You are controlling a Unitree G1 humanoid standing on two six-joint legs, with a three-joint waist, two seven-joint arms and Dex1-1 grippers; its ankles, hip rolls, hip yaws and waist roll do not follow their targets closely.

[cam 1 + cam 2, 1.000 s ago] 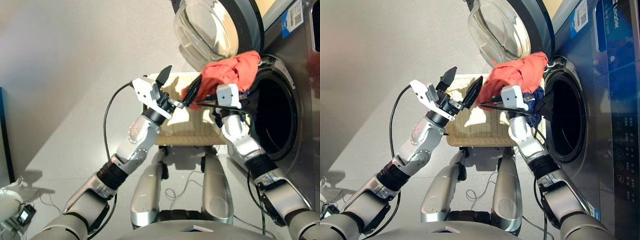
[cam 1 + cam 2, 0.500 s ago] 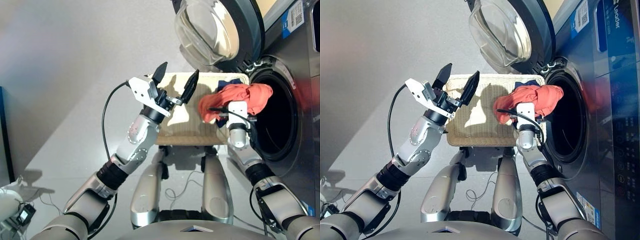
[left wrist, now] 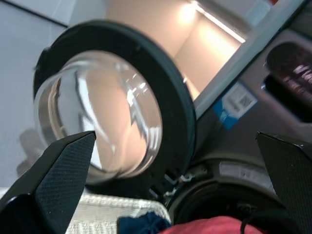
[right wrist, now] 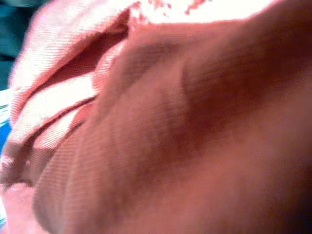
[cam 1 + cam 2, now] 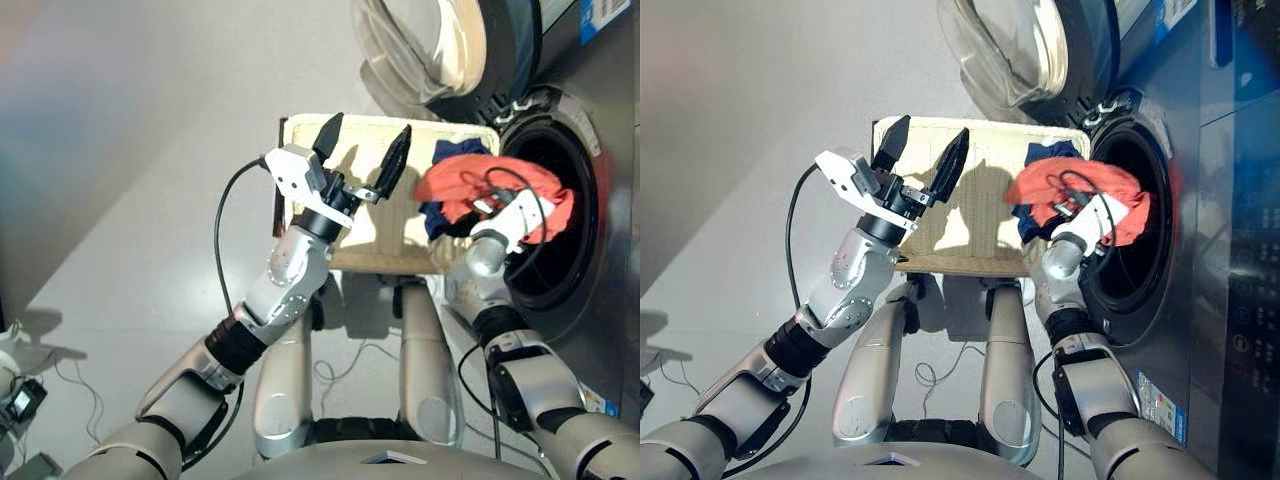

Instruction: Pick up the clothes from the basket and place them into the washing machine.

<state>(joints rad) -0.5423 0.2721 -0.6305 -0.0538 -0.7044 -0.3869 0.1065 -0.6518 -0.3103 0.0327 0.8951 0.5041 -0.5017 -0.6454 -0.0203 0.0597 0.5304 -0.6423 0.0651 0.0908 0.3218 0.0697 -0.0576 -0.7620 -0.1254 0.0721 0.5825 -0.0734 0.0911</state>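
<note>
Nearest to me, the left gripper [image 5: 365, 160] hovered above the basket [image 5: 300, 135] with its two black fingers spread wide and nothing between them, apparently held clear so the other arm could work. The cream wicker tray beneath it looked mostly bare. Just beyond, at the basket's corner beside the machine, a navy garment [image 5: 440, 215] lay partly under the load being carried. The right gripper [image 5: 500, 215] was buried under the coral-red garment [image 5: 490, 185]; cloth hid its fingers, so I could not tell how they stood, though the bundle hung from that arm. The red cloth sat at the lip of the drum mouth [image 5: 565, 270], half over the basket's edge and half over the opening, I judged so that it could be pushed inside. Farthest off, the washing machine [image 5: 1230, 150] stood with its porthole door [image 3: 112, 122] swung open to leave the way free.
</note>
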